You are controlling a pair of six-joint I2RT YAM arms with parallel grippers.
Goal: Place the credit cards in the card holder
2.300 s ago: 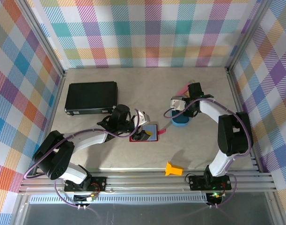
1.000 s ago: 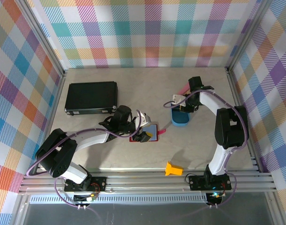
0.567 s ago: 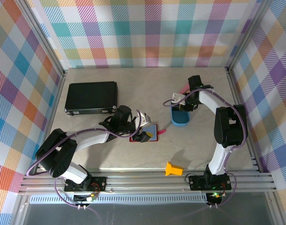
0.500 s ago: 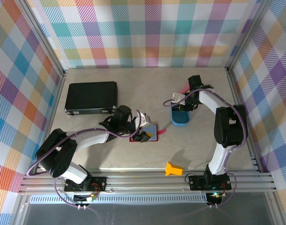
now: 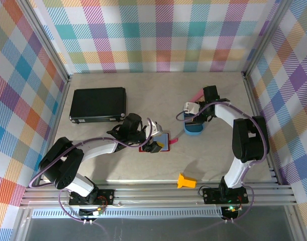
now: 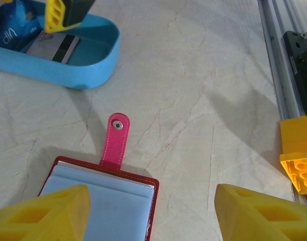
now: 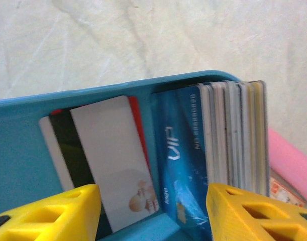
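I see a black flat case (image 5: 98,104) near my table's (image 5: 158,90) far left corner, a blue oval tray (image 5: 195,130) right of centre, and a yellow block (image 5: 186,181) by the near edge.

My tool (image 7: 153,217) hangs over the blue tray (image 7: 17,150), its two yellow fingers (image 7: 47,213) spread wide at the lower corners of my view with nothing pinched between them. Inside the tray a stack of credit cards (image 7: 233,135) stands on edge against the right end, fronted by a blue card (image 7: 178,155) marked VIP. Left of the stack a white card (image 7: 108,155) with a dark stripe lies flat, with a red card (image 7: 136,113) showing beneath it. Beyond the far wall is pale marbled tabletop (image 7: 143,40). Something pink (image 7: 289,163) lies just outside the tray's right end.
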